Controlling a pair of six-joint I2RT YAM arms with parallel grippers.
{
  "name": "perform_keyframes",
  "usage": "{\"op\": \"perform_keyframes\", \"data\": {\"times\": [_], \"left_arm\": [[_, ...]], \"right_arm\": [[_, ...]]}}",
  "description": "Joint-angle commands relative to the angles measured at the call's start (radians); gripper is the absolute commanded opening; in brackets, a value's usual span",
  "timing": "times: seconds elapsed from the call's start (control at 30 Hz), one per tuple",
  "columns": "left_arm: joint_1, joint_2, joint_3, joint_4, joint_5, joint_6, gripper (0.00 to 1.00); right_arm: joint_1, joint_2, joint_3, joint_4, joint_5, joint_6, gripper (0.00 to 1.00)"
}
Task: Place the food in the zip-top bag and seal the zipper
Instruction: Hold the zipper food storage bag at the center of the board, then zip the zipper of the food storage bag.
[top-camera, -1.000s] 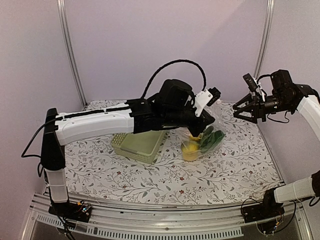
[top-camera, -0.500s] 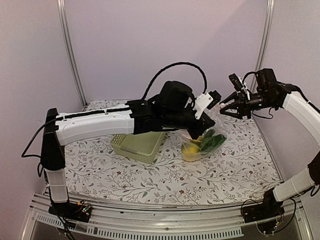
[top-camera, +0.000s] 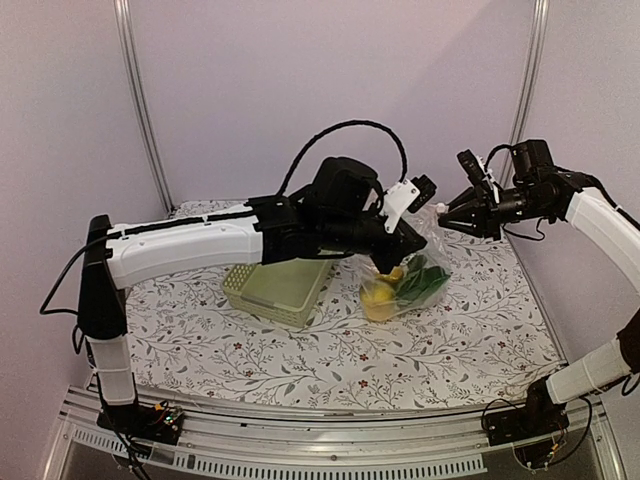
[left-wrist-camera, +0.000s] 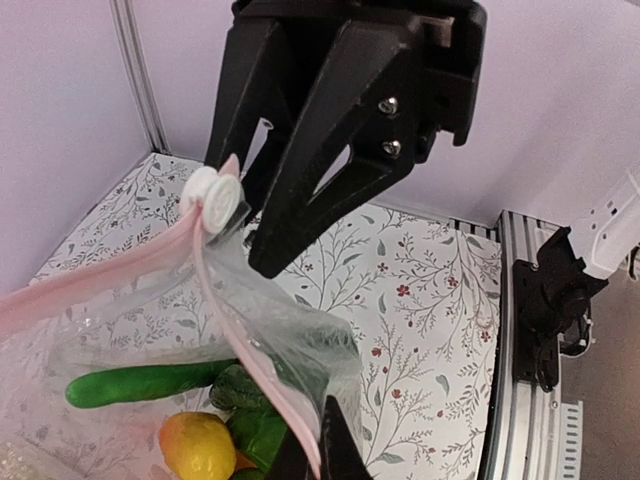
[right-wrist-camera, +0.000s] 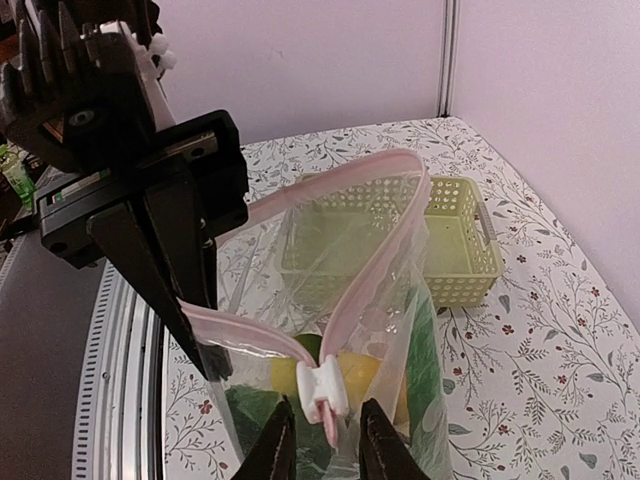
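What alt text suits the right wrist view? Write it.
The right gripper straddles the white slider of the pink zipper on the open zip-top bag; the left gripper pinches that zipper farther along. Yellow and green food lies inside; a pale green basket sits behind.

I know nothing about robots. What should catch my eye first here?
A clear zip-top bag of toy vegetables is held up on the flowered table. The left fingers pinch its pink zipper, while the right fingers straddle the white slider. A pale green basket lies just left of the bag.
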Motion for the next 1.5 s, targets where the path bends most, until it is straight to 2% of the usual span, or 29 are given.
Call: {"op": "perform_keyframes", "data": {"times": [0.0, 0.17, 0.4, 0.5, 0.53, 0.67, 0.8, 0.87, 0.93, 1.0, 1.23, 1.47], "left_arm": [[0.016, -0.046, -0.016, 0.022, 0.017, -0.015, 0.01], [0.018, -0.05, -0.023, 0.016, 0.0, -0.012, 0.01], [0.034, -0.078, -0.029, -0.037, -0.11, 0.018, 0.09], [0.051, -0.112, -0.054, -0.021, -0.221, 0.055, 0.13], [0.056, -0.12, -0.064, -0.01, -0.251, 0.061, 0.15], [0.063, -0.134, -0.06, 0.034, -0.298, 0.096, 0.38], [0.059, -0.152, -0.052, 0.114, -0.175, 0.165, 0.52], [0.059, -0.156, -0.053, 0.148, -0.061, 0.205, 0.64], [0.06, -0.146, -0.034, 0.146, 0.052, 0.265, 0.74], [0.062, -0.12, 0.015, 0.12, 0.098, 0.29, 0.79], [0.067, -0.012, 0.194, 0.025, 0.198, 0.31, 0.81], [0.068, 0.061, 0.271, 0.023, 0.303, 0.259, 0.72]], "right_arm": [[0.005, -0.012, -0.023, 0.034, 0.021, 0.02, 0.18], [0.005, -0.016, -0.021, 0.052, 0.032, 0.054, 0.01], [0.005, -0.103, -0.004, 0.004, 0.104, 0.037, 0.0], [0.005, -0.131, 0.018, -0.053, 0.142, -0.004, 0.0], [0.004, -0.133, 0.029, -0.071, 0.148, -0.014, 0.0], [0.004, -0.133, 0.045, -0.116, 0.156, -0.016, 0.0], [0.014, -0.125, 0.07, -0.154, 0.186, 0.0, 0.0], [0.024, -0.126, 0.083, -0.176, 0.202, -0.002, 0.0], [0.032, -0.133, 0.095, -0.196, 0.207, -0.01, 0.0], [0.041, -0.143, 0.108, -0.213, 0.214, -0.017, 0.0], [0.066, -0.17, 0.146, -0.275, 0.227, -0.042, 0.0], [0.09, -0.177, 0.141, -0.301, 0.236, -0.058, 0.0]]}}
